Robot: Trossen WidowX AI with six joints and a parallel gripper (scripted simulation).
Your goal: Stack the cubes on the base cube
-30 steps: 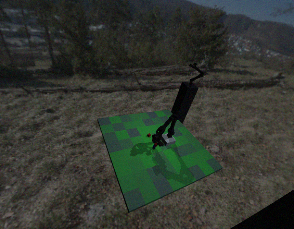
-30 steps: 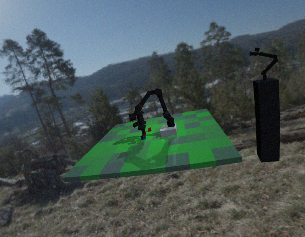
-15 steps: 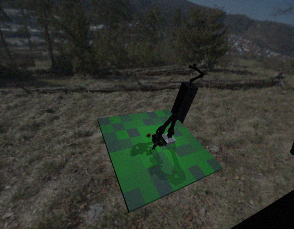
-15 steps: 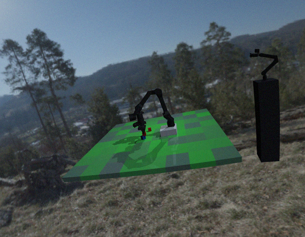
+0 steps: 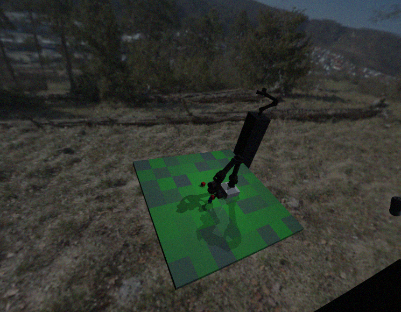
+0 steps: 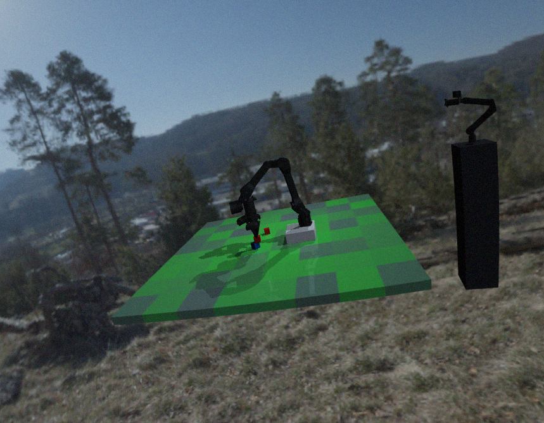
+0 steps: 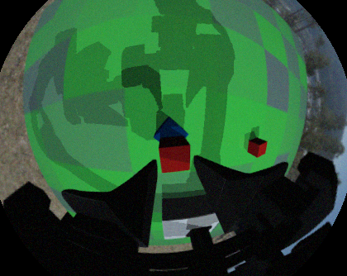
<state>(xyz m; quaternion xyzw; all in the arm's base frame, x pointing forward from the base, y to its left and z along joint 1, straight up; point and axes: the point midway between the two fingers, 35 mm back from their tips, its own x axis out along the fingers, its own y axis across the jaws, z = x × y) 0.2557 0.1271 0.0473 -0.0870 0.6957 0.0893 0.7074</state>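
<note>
The blue base cube (image 5: 209,201) (image 6: 255,246) (image 7: 169,129) stands on the green checkered board (image 5: 177,231) (image 6: 358,277). One red cube (image 5: 213,197) (image 6: 257,239) (image 7: 174,158) sits on top of it, looks level, and is set toward the corner nearer the arm's base. My gripper (image 6: 256,235) (image 7: 174,161) is open around this red cube, with a narrow gap showing at each side in the wrist view. The other red cube (image 5: 202,184) (image 6: 266,231) (image 7: 257,148) lies alone on the board, to the right in the wrist view. The contact between the stacked cubes is partly hidden.
The white block (image 5: 231,191) (image 6: 301,233) (image 7: 184,228) under my arm's base shows below the stack in the wrist view. A black pillar (image 5: 252,139) (image 6: 475,213) bearing another small arm stands off the board. A dark block (image 5: 378,288) fills the top view's lower right corner.
</note>
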